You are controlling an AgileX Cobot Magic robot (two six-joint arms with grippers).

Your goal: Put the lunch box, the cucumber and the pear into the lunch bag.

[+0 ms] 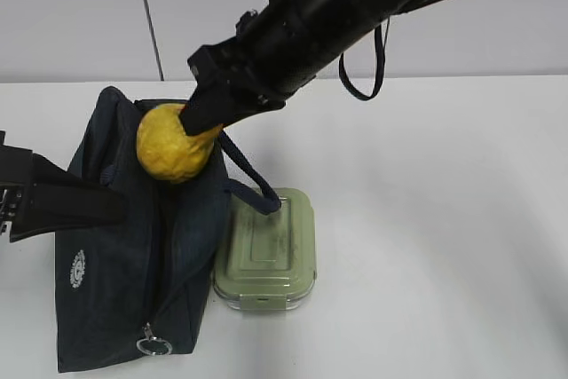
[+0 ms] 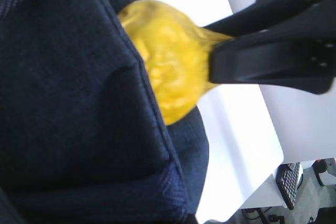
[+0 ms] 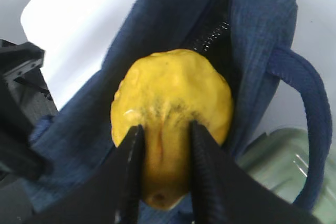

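Observation:
My right gripper [image 1: 200, 126] is shut on the lumpy yellow pear [image 1: 173, 148], holding it just above the open top of the navy lunch bag [image 1: 115, 272]. In the right wrist view the gripper [image 3: 166, 128] pinches the pear [image 3: 173, 77] near its stubby end, with the lunch bag's [image 3: 173, 19] zipped mouth behind it. My left gripper [image 1: 106, 206] reaches in from the left, shut on the bag's side; its wrist view is filled by the bag [image 2: 68, 77] and the pear [image 2: 168, 61]. The sage-lidded lunch box [image 1: 271, 250] lies flat on the table against the bag's right side. The cucumber is out of view.
A bag handle [image 1: 253, 175] loops down onto the lunch box lid. The silver ring pull [image 1: 153, 343] hangs at the bag's near end. A black cable [image 1: 377, 68] dangles under the right arm. White table [image 1: 444, 219] stretches to the right.

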